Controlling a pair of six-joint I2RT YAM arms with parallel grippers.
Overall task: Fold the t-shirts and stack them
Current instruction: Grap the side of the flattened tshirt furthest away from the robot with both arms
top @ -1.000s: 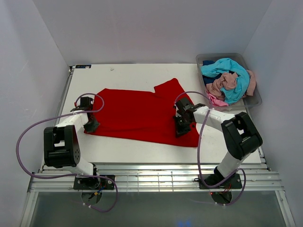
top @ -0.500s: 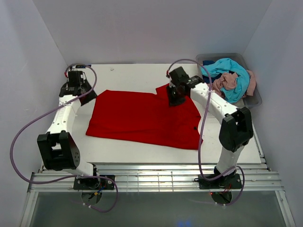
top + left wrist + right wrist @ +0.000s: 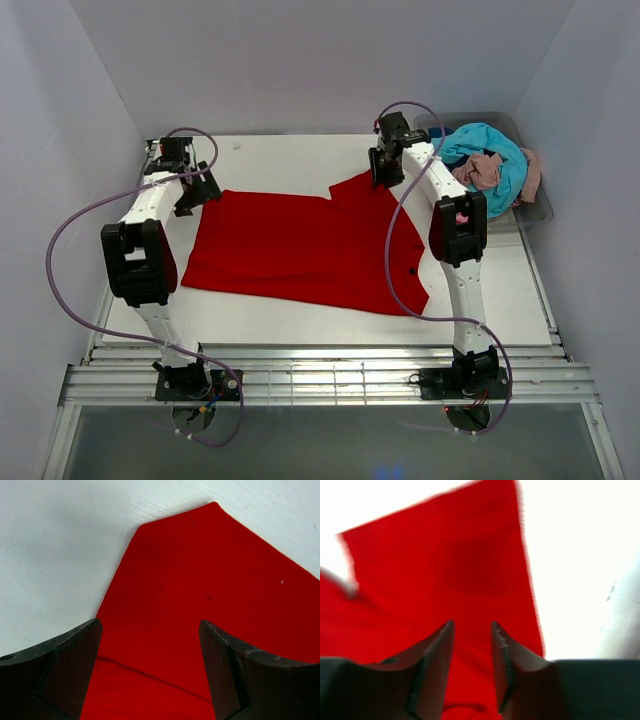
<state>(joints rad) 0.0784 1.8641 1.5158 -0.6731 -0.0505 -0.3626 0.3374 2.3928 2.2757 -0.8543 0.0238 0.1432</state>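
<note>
The flat white table [image 3: 300, 325] shows past every edge of the plain bright red cloth t-shirt [image 3: 300, 245], folded in half mid-table; the clear grey plastic bin [image 3: 538, 213] of turquoise and pink tees [image 3: 490, 165] sits far right; my left gripper [image 3: 150, 630] hangs wide open over the shirt's far left corner; my right gripper [image 3: 472, 627], jaws narrowly parted on nothing, hangs over the far sleeve.

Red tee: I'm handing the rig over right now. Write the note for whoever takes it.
Left tool: open, empty, over the red tee's far left corner.
Right tool: open a little, empty, over the tee's far right corner.
The tee lies folded in half lengthwise on the table. Other tees are heaped in the bin.
Done: red tee folded in half; no stack yet.
Left: finish folding it, then fold and stack the rest.
</note>
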